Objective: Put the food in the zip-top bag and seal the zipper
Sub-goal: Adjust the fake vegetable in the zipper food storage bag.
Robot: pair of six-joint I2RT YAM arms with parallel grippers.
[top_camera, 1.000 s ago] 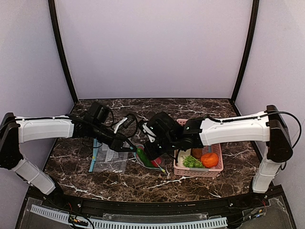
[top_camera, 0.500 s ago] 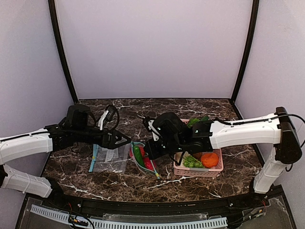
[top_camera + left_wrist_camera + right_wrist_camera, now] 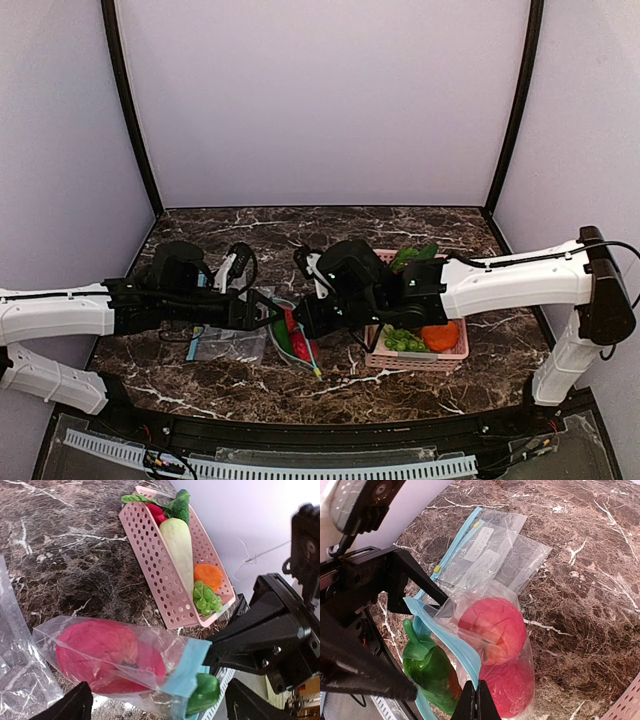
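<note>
The zip-top bag (image 3: 520, 645) hangs just above the marble, with my right gripper (image 3: 476, 700) shut on its light blue zipper (image 3: 455, 645). Two red-pink fruits (image 3: 492, 622) sit inside it, one above the other. The green pepper (image 3: 432, 672) lies in the bag's mouth between the two blue lips, its stem end sticking out. My left gripper (image 3: 160, 707) stands open, its black fingers (image 3: 70, 707) either side of the bag's mouth and apart from it. From above, the left gripper (image 3: 262, 312) and right gripper (image 3: 303, 325) meet at the bag (image 3: 285, 345).
A pink perforated basket (image 3: 155, 565) stands to the right, holding a long white radish (image 3: 177, 545), an orange fruit (image 3: 210, 575) and leafy greens (image 3: 205, 597). Spare clear bags (image 3: 490, 555) lie flat on the marble left of the filled bag.
My left gripper has opened and let go of the pepper, drawn back left, then come in again beside the bag's mouth. The right gripper and bag have shifted slightly toward the front.
</note>
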